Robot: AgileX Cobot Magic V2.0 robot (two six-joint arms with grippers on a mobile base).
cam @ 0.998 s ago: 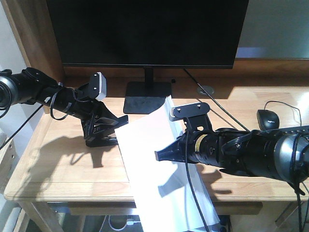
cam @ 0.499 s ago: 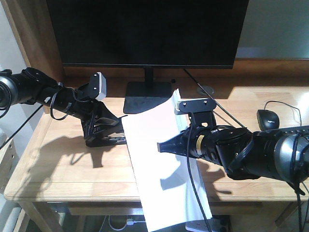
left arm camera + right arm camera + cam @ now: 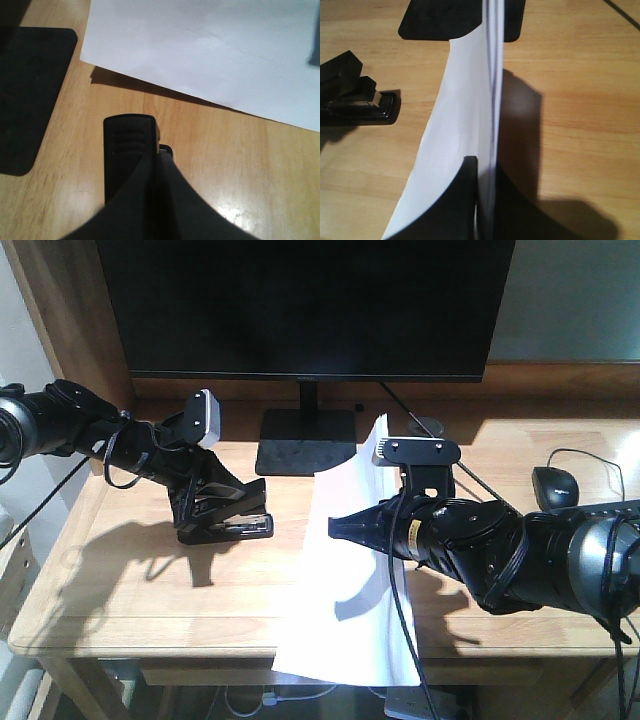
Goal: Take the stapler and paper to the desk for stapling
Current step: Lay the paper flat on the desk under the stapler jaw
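Thin white paper stack [image 3: 345,580] has swung right, uncovering the small black stapler [image 3: 235,527]. Right gripper [image 3: 484,172] pinches the sheets' edge; left gripper [image 3: 225,502] clamps the stapler on the light-wood desk [image 3: 120,590] — its long axis points right at the paper.

Gap between stapler [image 3: 236,525] and paper [image 3: 340,560]

The paper [image 3: 320,630], pinched in the right gripper [image 3: 337,528], has swung away from the stapler [image 3: 245,525]. It hid the stapler's front end before, which now shows fully.
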